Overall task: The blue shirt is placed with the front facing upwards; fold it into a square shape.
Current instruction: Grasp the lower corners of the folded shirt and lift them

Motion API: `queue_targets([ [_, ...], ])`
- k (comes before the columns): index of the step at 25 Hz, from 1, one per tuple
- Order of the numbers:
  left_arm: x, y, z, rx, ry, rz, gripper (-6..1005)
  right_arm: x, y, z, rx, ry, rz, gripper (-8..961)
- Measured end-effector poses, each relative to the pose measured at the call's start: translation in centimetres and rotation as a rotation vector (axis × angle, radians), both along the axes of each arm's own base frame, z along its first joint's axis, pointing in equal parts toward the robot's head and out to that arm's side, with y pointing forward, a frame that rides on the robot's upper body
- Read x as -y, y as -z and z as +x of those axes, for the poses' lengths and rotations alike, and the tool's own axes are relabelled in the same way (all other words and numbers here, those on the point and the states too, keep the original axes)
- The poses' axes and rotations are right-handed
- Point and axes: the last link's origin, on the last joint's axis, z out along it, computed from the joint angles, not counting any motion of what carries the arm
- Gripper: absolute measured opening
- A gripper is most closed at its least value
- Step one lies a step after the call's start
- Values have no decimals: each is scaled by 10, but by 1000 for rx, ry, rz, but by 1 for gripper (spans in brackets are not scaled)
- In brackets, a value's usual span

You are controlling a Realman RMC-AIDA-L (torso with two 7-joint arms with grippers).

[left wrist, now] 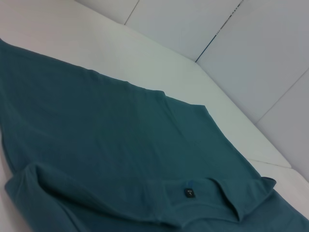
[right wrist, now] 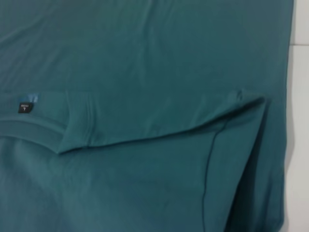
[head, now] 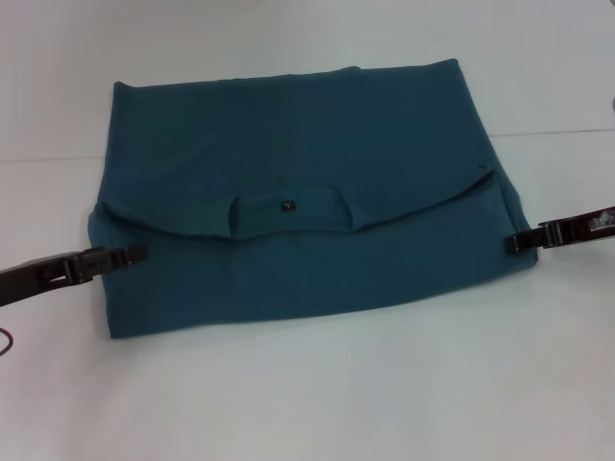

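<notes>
The blue shirt (head: pixel 298 211) lay at the table's (head: pixel 307 403) centre, already folded into a wide rectangle, its collar edge doubled over at the middle with the neck label (head: pixel 285 205) showing. The left gripper (head: pixel 130 254) was at 9 o'clock and the right gripper (head: pixel 514 242) at 3 o'clock. Both were at the side edges, but I could not tell whether the fingers pinched. The cloth seemed soft, light and limp, so it was best gripped at the edges through all layers.

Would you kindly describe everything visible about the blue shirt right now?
The blue shirt is dark teal, soft-looking knit, lying flat on the white table and folded over itself, so the collar with its small dark label sits mid-cloth. Small white lettering shows on the label. The left hand and right hand sit at its side edges.
</notes>
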Motion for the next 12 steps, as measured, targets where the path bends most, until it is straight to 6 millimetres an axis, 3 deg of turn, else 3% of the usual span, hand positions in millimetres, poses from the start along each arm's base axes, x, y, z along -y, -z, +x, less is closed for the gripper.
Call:
queue_targets([
  [12, 1, 4, 1, 1, 5, -4, 889, 4, 13, 10, -8, 31, -4, 661],
])
